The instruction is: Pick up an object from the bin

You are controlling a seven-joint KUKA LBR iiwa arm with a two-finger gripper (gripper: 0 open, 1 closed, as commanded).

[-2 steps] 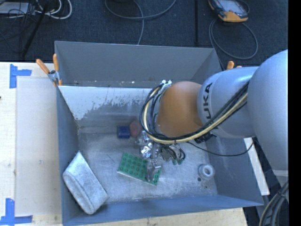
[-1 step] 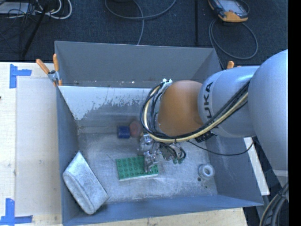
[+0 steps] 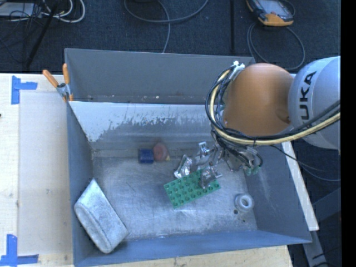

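Two silvery jaws are standing apart, straddling the one-o'clock edge of the flat green studded plastic plate (image 3: 186,192) lying near the grey metal bin's (image 3: 139,88) centre, seemingly lining up to pinch that thin rim.

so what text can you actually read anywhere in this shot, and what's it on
"UKA": black letters on the pale casing of the robot arm, part of a longer word that is cut off.
No readable text or marks on the green studded plate, the blue block, the grey pad or the grey ring.
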